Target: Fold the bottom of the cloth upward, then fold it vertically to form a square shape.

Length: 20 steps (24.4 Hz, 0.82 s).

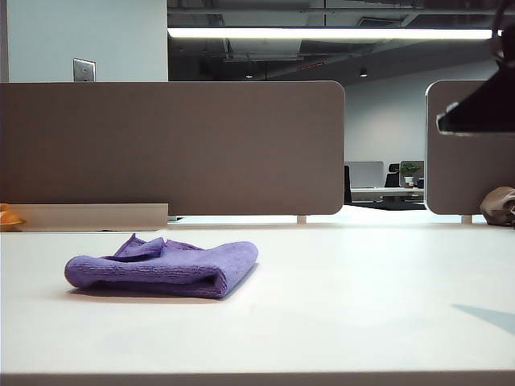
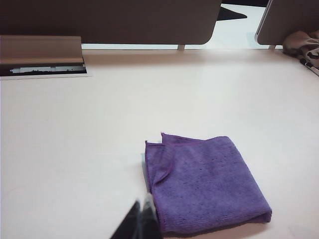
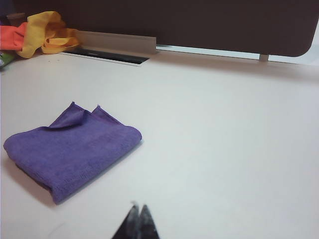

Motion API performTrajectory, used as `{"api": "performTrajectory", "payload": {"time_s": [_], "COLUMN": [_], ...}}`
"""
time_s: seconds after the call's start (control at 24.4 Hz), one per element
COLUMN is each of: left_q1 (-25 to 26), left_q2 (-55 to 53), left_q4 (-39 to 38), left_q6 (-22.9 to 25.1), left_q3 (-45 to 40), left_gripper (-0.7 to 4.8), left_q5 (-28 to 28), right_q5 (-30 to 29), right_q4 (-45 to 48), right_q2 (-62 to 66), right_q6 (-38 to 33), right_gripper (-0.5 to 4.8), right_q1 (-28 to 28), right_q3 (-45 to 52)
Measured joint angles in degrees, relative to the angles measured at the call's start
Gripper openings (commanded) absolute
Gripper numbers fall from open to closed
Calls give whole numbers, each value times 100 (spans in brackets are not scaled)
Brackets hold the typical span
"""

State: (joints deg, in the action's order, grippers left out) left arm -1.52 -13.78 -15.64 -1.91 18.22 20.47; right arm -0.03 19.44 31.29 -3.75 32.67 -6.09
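The purple cloth (image 1: pixel 161 269) lies folded into a thick, roughly square pad on the left half of the white table (image 1: pixel 362 297), with one corner flap sticking up at its far edge. From the left wrist the cloth (image 2: pixel 204 181) lies flat, and my left gripper (image 2: pixel 142 205) hovers almost shut just beside its near corner. In the right wrist view the cloth (image 3: pixel 70 152) rests well away from my right gripper (image 3: pixel 139 209), which is shut on nothing above bare table. Only the right gripper's fingertips show in the exterior view, dark at the upper right.
Grey divider panels (image 1: pixel 173 145) wall off the table's far edge. A cable slot (image 2: pixel 42 69) sits at the far left. An orange and yellow bundle (image 3: pixel 40 32) lies beside it. A brown bundle (image 2: pixel 304 42) rests at the far right.
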Motion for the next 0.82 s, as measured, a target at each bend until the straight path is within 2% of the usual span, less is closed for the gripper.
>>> {"api": "performTrajectory", "payload": {"time_s": [0.33,0.7,0.82], "left_q1": [0,0,0], "left_q2": [0,-2,0], "left_q4": [684,802,844], "left_q6": [-144,-157,-157], "left_q3": [-503,-986,-1084], "left_gripper": [-6,-6,-6], "left_q5": [-26,-133,-306], "right_q5": [-15,-15,-15], "right_q4": [63,48,-236], "right_q2": [2,2,0], "right_q6": [-50,-50,-50], "right_gripper": [-5,-5,-5], "right_q1": [0,0,0], "right_q3": [365,540,557]}}
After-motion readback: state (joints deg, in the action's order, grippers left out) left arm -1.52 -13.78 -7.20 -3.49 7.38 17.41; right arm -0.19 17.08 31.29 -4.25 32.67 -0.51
